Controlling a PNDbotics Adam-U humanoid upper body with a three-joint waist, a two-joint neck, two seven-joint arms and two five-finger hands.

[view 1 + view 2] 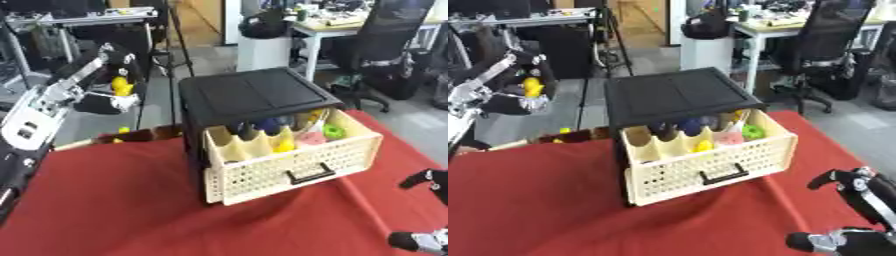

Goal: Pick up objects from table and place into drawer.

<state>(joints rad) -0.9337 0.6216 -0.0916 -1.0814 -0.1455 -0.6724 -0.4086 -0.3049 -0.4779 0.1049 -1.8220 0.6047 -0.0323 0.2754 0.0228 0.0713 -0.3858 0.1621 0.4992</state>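
Left robot hand (112, 82) is raised above the far left edge of the surface, fingers curled around a small yellow object (122, 87), which is held in the air well apart from the drawer (293, 157). Drawer is pulled out of the black cabinet (249, 97) and stands open; cream, perforated front, black handle (311, 173). Several items are seen inside it: a green one (333, 131), a pink one (310, 139), a yellow one (284, 146), something dark blue behind. Cabinet is set on the red cloth (122, 200) covering the surface. Another small yellow thing (123, 130) is seen at the far edge of the cloth. Right robot hand (846, 210) is idle at the lower right corner, fingers relaxed, nothing held.
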